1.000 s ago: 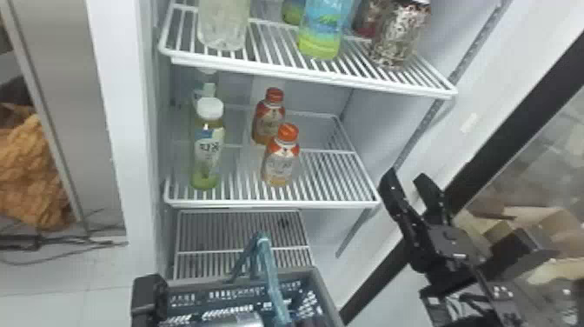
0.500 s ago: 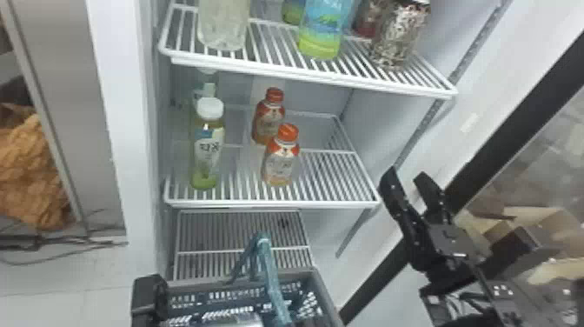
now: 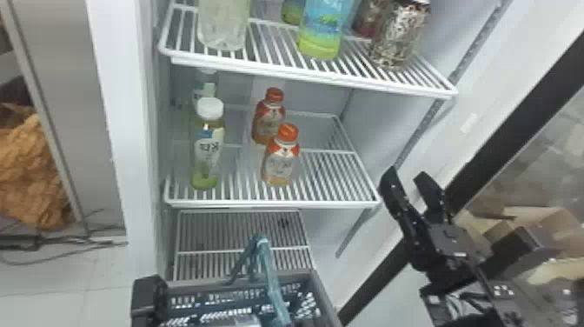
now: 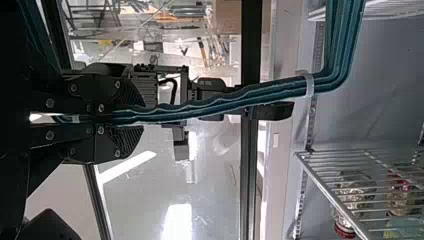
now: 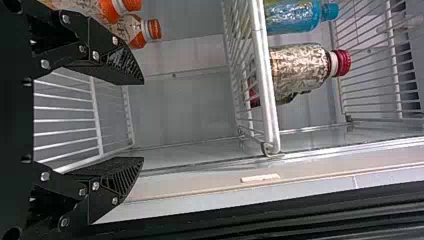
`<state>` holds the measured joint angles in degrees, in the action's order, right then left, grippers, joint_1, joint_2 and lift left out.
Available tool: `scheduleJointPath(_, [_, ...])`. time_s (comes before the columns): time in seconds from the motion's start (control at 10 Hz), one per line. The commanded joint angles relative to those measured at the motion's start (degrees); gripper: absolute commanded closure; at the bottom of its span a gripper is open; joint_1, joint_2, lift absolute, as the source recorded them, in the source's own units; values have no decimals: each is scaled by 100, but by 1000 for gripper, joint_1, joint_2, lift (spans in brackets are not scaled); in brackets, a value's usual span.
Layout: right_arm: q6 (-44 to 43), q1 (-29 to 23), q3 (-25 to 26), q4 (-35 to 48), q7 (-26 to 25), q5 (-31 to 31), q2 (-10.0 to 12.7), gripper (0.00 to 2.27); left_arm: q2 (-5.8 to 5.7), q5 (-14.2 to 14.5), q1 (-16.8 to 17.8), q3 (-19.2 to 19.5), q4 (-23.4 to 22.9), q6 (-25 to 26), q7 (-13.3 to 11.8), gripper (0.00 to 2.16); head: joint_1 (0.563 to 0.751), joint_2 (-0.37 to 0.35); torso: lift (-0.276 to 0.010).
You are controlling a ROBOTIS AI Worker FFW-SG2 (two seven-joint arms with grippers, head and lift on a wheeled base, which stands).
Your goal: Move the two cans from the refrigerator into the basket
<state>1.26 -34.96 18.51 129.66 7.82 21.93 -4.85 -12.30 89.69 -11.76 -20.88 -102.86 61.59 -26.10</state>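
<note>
Your right gripper (image 3: pixel 405 174) has angular black fingers, their inner pads (image 5: pixel 122 177) finely ribbed toward the tips. Silver screws (image 5: pixel 95 186) dot the plates behind. Just back of the gripper you see a dark boxy housing (image 3: pixel 449 239); farther back, small pale squares (image 3: pixel 503 289) mark the black arm (image 3: pixel 515 311).

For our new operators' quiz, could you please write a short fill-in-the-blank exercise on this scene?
The left gripper grips the teal ____ of the dark grey plastic basket. The right gripper, its black fingers open, holds ____. On the middle white wire shelf stand ____ small orange-capped bottles. The tall, slender green bottle nearest that shelf's front left corner has a ____ cap.

Missing words: handle; nothing; two; white.
</note>
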Motion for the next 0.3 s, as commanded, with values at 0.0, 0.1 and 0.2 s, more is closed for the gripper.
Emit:
scheduleJointPath(0.0, [0, -6, 0, 7, 0, 0, 1, 524, 0, 0, -5, 8, 0, 0, 0, 1208, 695, -350, -266])
scheduleJointPath(0.1, [0, -6, 0, 7, 0, 0, -7, 524, 0, 0, -5, 8, 0, 0, 0, 1210, 695, -350, -266])
scheduleJointPath(0.2, [0, -6, 0, 21, 0, 0, -7, 524, 0, 0, -5, 8, 0, 0, 0, 1210, 695, -350, -266])
